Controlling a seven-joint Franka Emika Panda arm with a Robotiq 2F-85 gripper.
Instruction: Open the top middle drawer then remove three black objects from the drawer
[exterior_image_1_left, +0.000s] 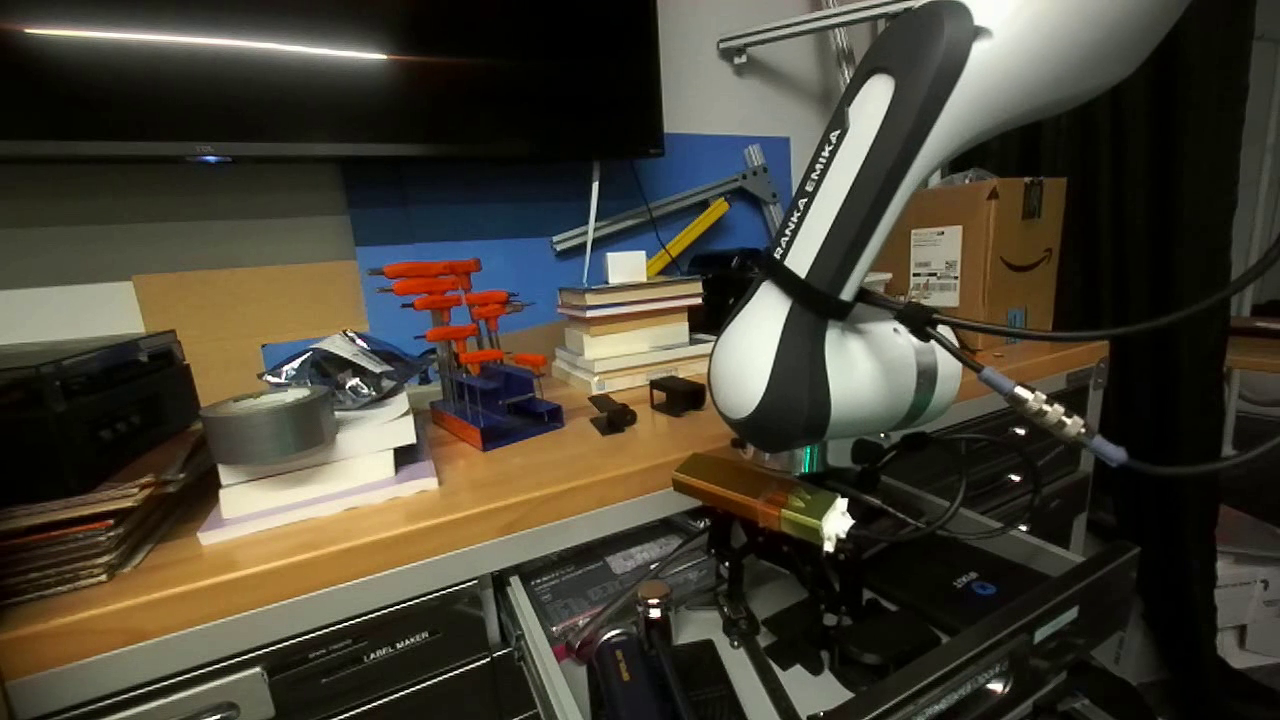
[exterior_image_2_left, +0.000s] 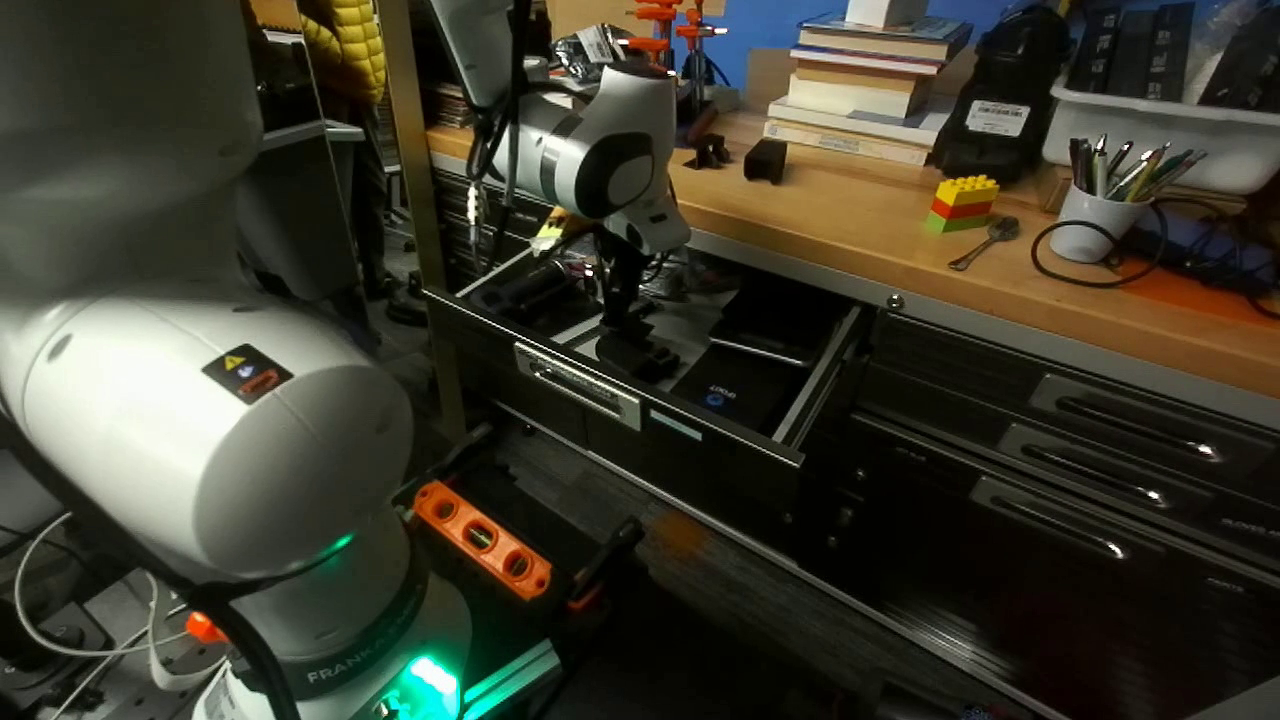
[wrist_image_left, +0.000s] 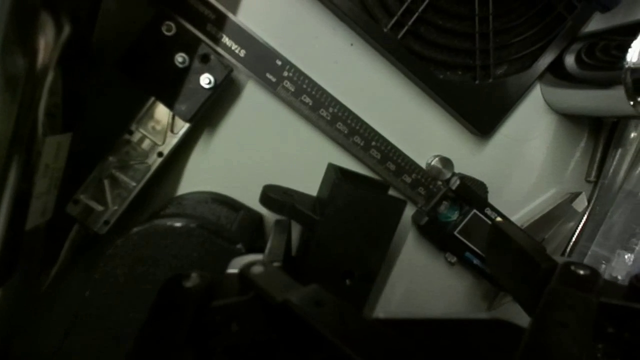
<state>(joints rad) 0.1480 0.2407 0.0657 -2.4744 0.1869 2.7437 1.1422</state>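
Black block (wrist_image_left: 355, 230) is seen on the floor of the pulled-out drawer (exterior_image_2_left: 745, 456), just beside the caliper (wrist_image_left: 350, 135); contact can't be told. Black bracket (exterior_image_1_left: 618, 416) and black cuboid (exterior_image_1_left: 677, 396) are parked on the bench (exterior_image_1_left: 480, 500), so third pick is likely under way. Gripper (exterior_image_1_left: 790, 622) is set low in the drawer, jaws spread wide, nothing gripped. Block should be centred first: it's seen nearer one finger than the other in the wrist view. Pads should be squared to its long sides and lowered slowly, so the caliper isn't pinched with it or the dark round item (wrist_image_left: 215, 215) bumped. Jaws to be closed once the block is clearly between them, then block lifted straight up.
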